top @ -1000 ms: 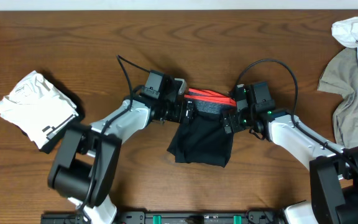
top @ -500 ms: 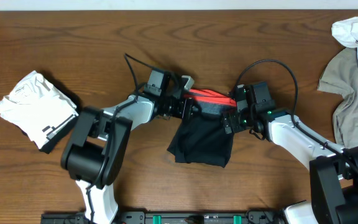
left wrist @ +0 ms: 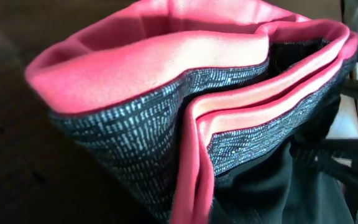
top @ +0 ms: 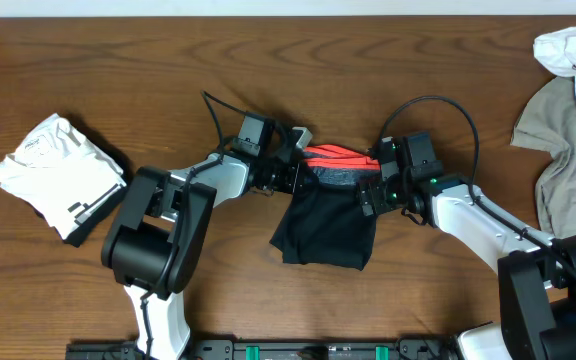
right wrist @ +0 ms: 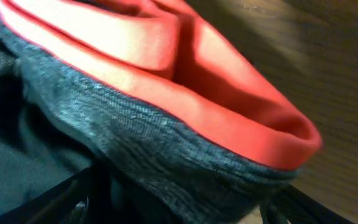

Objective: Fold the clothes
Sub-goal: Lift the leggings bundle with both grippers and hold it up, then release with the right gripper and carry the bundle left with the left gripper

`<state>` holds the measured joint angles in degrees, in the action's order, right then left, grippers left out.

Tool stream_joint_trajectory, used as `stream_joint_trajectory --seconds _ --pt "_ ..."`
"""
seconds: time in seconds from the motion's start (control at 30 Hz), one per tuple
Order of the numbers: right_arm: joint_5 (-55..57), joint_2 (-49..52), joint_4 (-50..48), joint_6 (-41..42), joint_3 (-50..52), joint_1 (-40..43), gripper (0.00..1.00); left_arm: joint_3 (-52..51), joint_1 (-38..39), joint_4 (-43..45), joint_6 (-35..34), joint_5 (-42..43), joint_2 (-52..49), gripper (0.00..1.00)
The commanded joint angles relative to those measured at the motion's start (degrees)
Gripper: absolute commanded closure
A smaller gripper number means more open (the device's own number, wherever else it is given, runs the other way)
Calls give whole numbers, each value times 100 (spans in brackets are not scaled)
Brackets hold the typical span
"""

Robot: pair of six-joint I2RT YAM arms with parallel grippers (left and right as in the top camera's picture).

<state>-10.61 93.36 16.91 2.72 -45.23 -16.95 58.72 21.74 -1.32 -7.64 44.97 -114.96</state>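
Overhead is bright, even and sharp; faint soft shadows sit under the arms on the bench [top: 118, 60], and the white cloth [top: 568, 48] at upper right nearly blows out. Both wrist views are close and soft, the waistband [left wrist: 135, 137] lining glaring, the corners dark

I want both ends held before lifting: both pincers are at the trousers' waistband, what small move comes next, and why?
Probably close the right pincer on its end of the grey, red-lined waistband. The left pincer looks shut on the other end of the black trousers, while the right one stands open around the cloth, so lifting now would drag one corner.
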Motion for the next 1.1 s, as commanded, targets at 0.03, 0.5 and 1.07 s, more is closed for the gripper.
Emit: stream_joint_trajectory --seconds 0.03,0.5,1.07 --pt "146 -131 142 -61 -31 144 20 -232 -197 -520 15 -638 476 94" --pt "164 -2441 1676 -26 -389 1268 20 297 -1738 -3613 219 -3016 3112 94" --pt "162 -2822 2068 -26 -387 1399 20 2428 -2957 -5128 704 -3969 3309 94"
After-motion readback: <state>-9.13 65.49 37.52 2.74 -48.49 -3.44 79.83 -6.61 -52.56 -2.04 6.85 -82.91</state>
